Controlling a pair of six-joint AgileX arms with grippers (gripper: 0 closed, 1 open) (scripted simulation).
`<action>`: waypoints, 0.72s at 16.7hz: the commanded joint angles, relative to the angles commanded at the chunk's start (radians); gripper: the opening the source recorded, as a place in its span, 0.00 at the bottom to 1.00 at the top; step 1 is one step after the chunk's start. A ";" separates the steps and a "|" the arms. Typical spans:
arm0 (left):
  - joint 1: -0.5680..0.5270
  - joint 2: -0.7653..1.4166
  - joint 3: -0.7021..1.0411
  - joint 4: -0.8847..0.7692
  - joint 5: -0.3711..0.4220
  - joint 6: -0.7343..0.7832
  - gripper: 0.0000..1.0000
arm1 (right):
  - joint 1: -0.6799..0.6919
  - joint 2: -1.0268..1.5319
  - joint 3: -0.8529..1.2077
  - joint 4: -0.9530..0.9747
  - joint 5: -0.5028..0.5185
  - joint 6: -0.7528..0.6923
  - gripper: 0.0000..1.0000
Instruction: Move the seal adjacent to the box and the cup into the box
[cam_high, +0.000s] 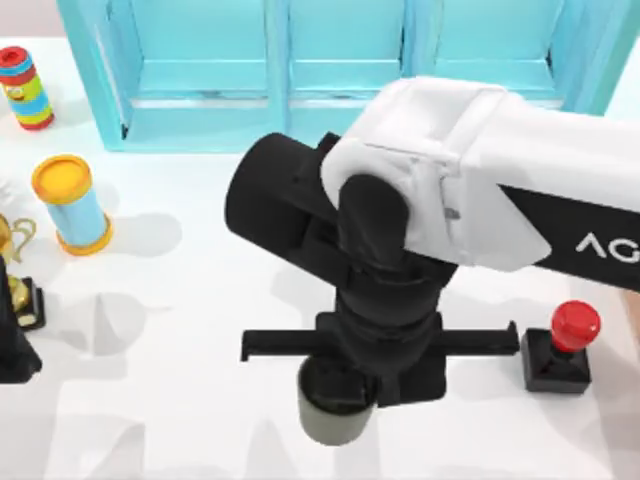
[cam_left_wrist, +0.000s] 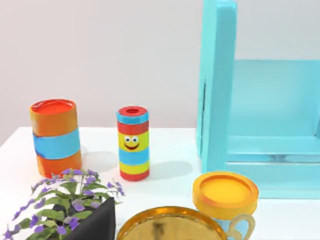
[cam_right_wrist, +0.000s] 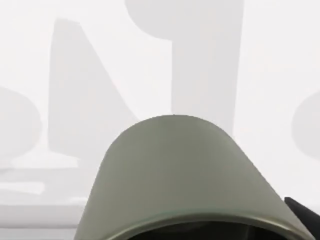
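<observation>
The cup, dark olive-green, is near the table's front middle, straight under my right gripper. The gripper's black body and wide cross bar cover the cup's rim from above. In the right wrist view the cup's wall looms very close, and a black fingertip sits against its rim, so the gripper looks shut on the cup. The seal, a black block with a red knob, stands upright at the right, just beyond the end of the bar. The box is barely in view at the right edge. My left arm is parked at the left edge.
A big turquoise shelf unit lines the back. On the left stand a light blue cylinder with yellow ends, a striped smiling cylinder and a gold trophy. The left wrist view adds an orange-blue can and a purple plant.
</observation>
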 joint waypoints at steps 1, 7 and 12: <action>0.000 0.000 0.000 0.000 0.000 0.000 1.00 | 0.000 0.000 0.000 0.000 0.000 0.000 0.00; 0.000 0.000 0.000 0.000 0.000 0.000 1.00 | -0.058 -0.012 -0.009 0.004 0.001 -0.061 0.00; 0.000 0.000 0.000 0.000 0.000 0.000 1.00 | -0.337 -0.079 -0.082 0.014 0.006 -0.352 0.00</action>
